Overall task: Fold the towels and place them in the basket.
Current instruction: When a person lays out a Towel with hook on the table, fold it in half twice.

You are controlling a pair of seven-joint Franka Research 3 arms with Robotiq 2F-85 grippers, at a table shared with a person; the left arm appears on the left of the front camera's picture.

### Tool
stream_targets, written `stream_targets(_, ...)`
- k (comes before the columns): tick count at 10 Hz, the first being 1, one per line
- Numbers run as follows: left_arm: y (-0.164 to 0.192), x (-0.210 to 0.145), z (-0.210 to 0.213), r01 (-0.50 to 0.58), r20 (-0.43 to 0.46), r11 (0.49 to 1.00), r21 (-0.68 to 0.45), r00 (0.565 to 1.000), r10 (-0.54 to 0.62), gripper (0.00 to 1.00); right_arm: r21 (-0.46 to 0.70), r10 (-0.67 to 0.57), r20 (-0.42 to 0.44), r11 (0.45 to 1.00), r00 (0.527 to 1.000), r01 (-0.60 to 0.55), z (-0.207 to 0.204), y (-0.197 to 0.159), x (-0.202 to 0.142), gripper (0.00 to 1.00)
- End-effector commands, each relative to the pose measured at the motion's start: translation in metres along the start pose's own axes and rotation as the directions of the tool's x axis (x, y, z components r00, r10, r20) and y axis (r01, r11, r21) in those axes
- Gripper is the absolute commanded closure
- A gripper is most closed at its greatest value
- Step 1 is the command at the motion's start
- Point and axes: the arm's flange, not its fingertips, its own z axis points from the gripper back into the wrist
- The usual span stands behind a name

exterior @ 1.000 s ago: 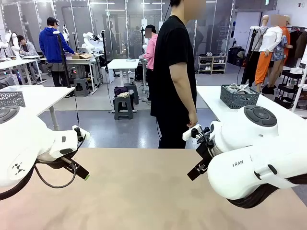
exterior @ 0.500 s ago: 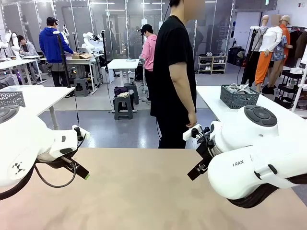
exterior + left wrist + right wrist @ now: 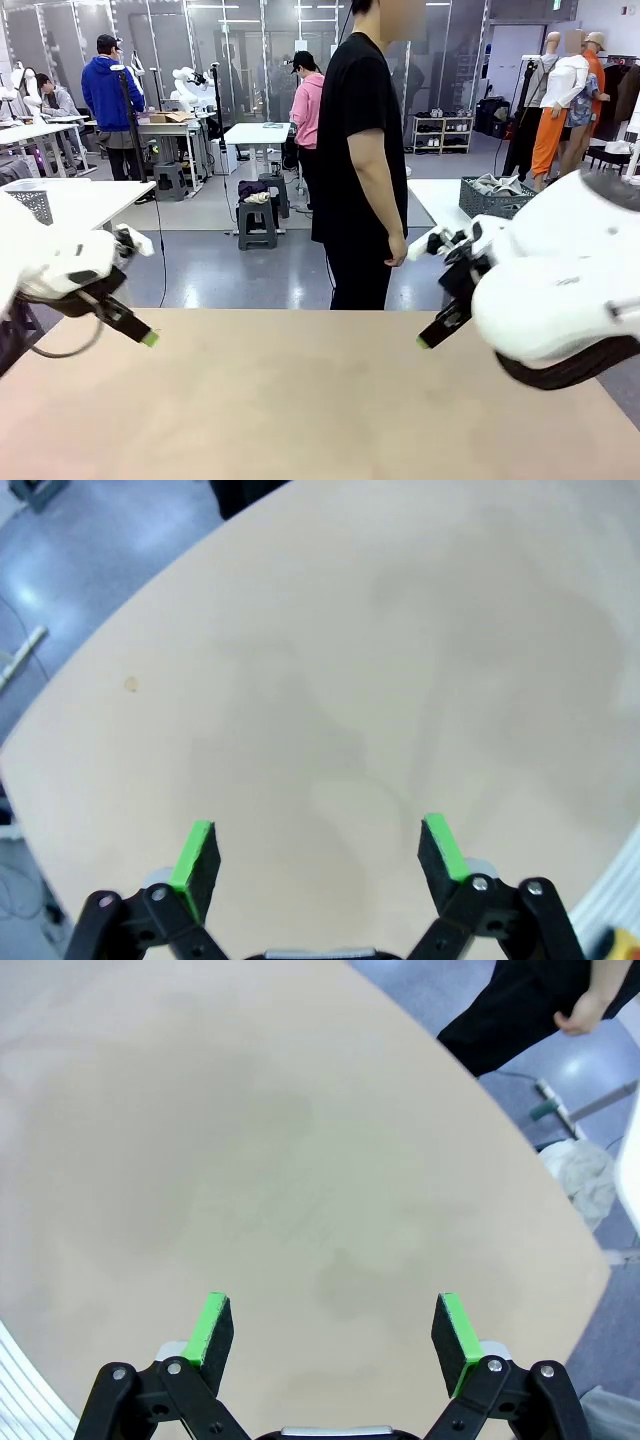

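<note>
- Both pincers hang spread and empty above the beige desk (image 3: 300,400). On the left pincer (image 3: 320,855) and the right pincer (image 3: 335,1345) the green pads stand wide apart with nothing between them.
- The person (image 3: 355,150) stands at the far edge, at 12 o'clock, with one hand (image 3: 397,250) hanging near the right arm. A reach across toward the basket could brush that hand or the hip.
- A descent from here would meet plain desk surface, so the pads could jam against it.
- If both arms swing to the middle for one cloth, they could clash.
- The basket (image 3: 497,205), dark and latticed, sits on a white desk (image 3: 430,195) behind. It lies at about 1 o'clock from the right pincer and 2 o'clock from the left, well apart from both and likely beyond reach.
- The towels (image 3: 497,184) look like pale crumpled cloths heaped in that basket, unfolded, so folding seems not yet begun.
</note>
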Motion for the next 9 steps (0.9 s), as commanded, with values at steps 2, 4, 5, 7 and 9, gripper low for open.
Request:
stream_targets(2,0.032,-0.015,0.090,0.156,0.041,0.987,-0.048,0.987,-0.154,0.00,0.032,0.061,0.088,0.997,0.994,-0.064,0.102,-0.018,-0.043,0.00)
stream_targets(4,0.048,-0.026,0.135,0.252,0.107,0.967,-0.045,0.963,-0.246,0.00,0.079,0.059,0.177,0.994,0.982,-0.074,0.148,-0.033,-0.064,0.00)
stream_targets(5,0.056,-0.033,0.153,0.299,0.136,0.953,-0.049,0.947,-0.291,0.00,0.127,0.073,0.210,0.987,0.975,-0.101,0.165,-0.038,-0.076,0.00)
stream_targets(7,0.064,-0.040,0.171,0.308,0.149,0.950,-0.049,0.943,-0.298,0.00,0.178,0.103,0.241,0.973,0.965,-0.148,0.180,-0.041,-0.090,0.00)
stream_targets(9,0.060,-0.039,0.172,0.295,0.150,0.955,-0.024,0.946,-0.289,0.00,0.140,0.122,0.242,0.977,0.963,-0.159,0.175,-0.038,-0.086,0.00)
